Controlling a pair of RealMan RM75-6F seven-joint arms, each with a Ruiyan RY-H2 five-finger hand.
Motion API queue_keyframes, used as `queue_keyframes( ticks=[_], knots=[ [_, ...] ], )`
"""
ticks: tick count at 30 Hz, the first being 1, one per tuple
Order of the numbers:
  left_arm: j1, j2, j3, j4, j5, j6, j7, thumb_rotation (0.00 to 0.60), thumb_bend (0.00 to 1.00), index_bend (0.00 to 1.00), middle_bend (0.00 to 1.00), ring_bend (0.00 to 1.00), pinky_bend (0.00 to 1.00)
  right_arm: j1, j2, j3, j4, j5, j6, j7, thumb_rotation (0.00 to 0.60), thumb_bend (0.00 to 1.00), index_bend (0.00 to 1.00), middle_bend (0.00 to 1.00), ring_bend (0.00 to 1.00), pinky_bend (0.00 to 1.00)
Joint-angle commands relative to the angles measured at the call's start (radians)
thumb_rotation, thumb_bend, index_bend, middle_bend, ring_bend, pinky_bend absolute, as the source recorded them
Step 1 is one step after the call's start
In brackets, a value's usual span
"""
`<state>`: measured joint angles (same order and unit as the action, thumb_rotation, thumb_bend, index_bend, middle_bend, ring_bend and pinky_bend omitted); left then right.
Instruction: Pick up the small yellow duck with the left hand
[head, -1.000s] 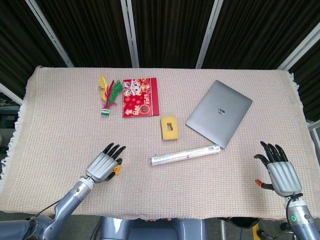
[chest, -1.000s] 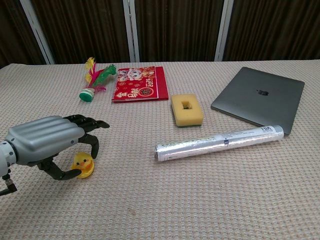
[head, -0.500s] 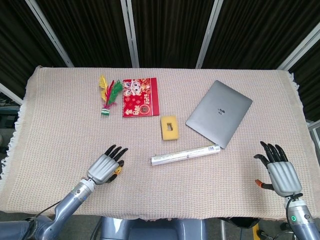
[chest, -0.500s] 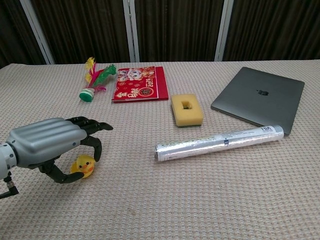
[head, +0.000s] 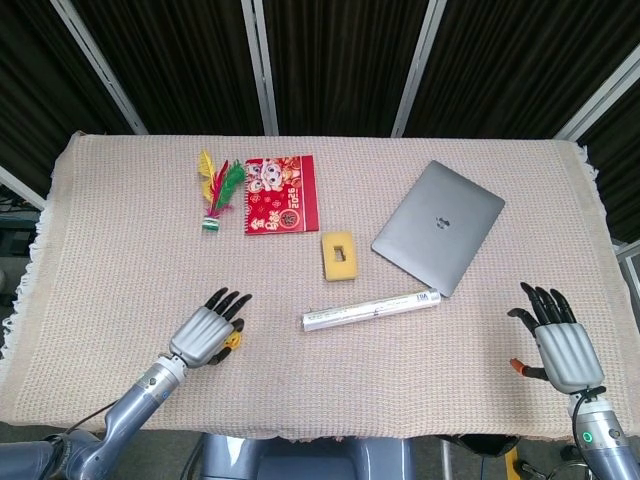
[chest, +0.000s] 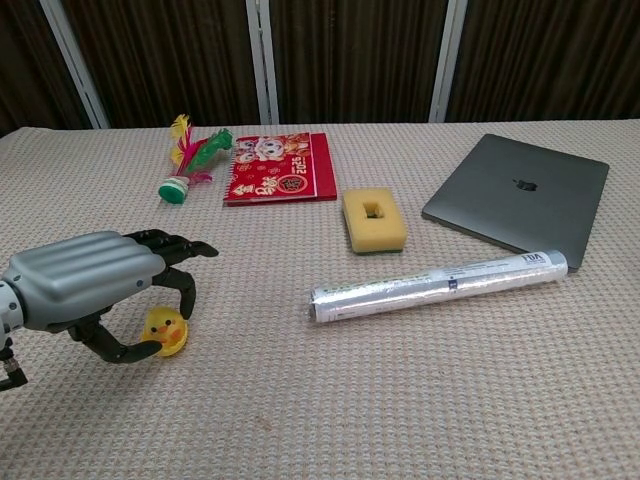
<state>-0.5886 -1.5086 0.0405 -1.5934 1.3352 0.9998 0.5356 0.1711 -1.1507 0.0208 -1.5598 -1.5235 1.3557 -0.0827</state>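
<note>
The small yellow duck (chest: 165, 330) is near the front left of the table, low against the cloth; the head view shows only a sliver of the duck (head: 233, 342). My left hand (chest: 88, 280) arches over it from the left, thumb and a curled finger closed on its two sides. From above, the left hand (head: 205, 330) covers most of the duck. My right hand (head: 560, 345) hovers above the table near the front right edge with fingers apart and nothing in it; the chest view does not show it.
A clear rolled tube (chest: 438, 282) lies right of the duck. Behind it are a yellow sponge (chest: 374, 222) and a grey laptop (chest: 518, 198). A red booklet (chest: 279, 167) and a feathered shuttlecock (chest: 190, 158) lie at the back left.
The left hand shifted slightly right and then back left, and the duck moved a little with it between the thumb and finger. The right hand stayed still.
</note>
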Motion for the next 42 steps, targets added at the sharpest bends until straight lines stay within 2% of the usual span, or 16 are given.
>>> queue_keyframes(
  ticks=[1,11,17,29,37,42],
  knots=[
    [0.001,0.000,0.001,0.001,0.000,0.000,0.001,0.600,0.36,0.39,0.00,0.00,0.05,0.000,0.000,0.000,0.000,0.000,0.000,0.000,0.600,0.00,0.30,0.01,0.00,0.00],
    [0.004,0.000,0.001,0.008,-0.001,-0.001,0.002,0.600,0.34,0.38,0.00,0.00,0.05,0.000,0.000,0.000,0.001,-0.001,0.000,0.003,0.600,0.00,0.30,0.01,0.00,0.00],
    [0.004,-0.004,0.000,0.013,-0.002,-0.003,0.003,0.600,0.30,0.32,0.00,0.00,0.05,0.000,0.000,-0.001,0.001,-0.002,0.001,0.002,0.600,0.00,0.30,0.01,0.00,0.00],
    [0.006,-0.006,-0.002,0.016,0.001,0.000,0.002,0.600,0.24,0.27,0.00,0.00,0.05,0.000,0.001,-0.001,0.001,-0.004,0.001,0.003,0.600,0.00,0.30,0.01,0.00,0.00],
    [0.013,0.032,-0.016,0.018,0.043,0.047,-0.032,0.600,0.16,0.19,0.00,0.00,0.01,0.000,0.001,-0.002,0.001,-0.005,0.000,0.001,0.600,0.00,0.30,0.01,0.00,0.00],
    [0.024,0.094,-0.016,0.020,0.062,0.070,-0.066,0.600,0.15,0.16,0.00,0.00,0.00,-0.001,0.001,-0.003,0.002,-0.006,0.003,-0.001,0.600,0.00,0.30,0.01,0.00,0.00]
  ],
)
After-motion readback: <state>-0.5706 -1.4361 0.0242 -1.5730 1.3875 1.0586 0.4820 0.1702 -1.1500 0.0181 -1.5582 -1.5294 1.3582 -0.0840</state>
